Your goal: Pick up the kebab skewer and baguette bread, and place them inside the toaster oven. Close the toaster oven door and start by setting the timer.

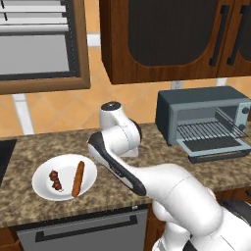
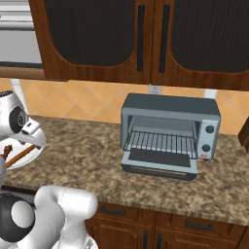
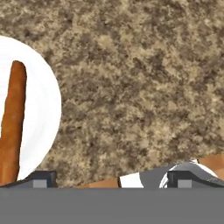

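Observation:
The kebab skewer (image 1: 55, 180) and the baguette bread (image 1: 78, 179) lie side by side on a white plate (image 1: 44, 192) at the left of the counter. In the hand view the baguette (image 3: 13, 122) runs along the left edge on the plate (image 3: 43, 109). My gripper (image 3: 111, 179) hangs over bare counter just right of the plate, open, its fingertips (image 3: 41, 179) wide apart with nothing between them. The toaster oven (image 1: 196, 105) stands at the right with its door (image 1: 218, 147) dropped open and the wire rack (image 2: 160, 141) showing.
A speckled brown stone counter (image 2: 82, 151) stretches between plate and oven. Dark wooden cabinets (image 2: 141, 39) hang above the oven. A window (image 1: 34, 44) is at the back left. The edge of a dark stovetop (image 1: 5, 152) sits left of the plate.

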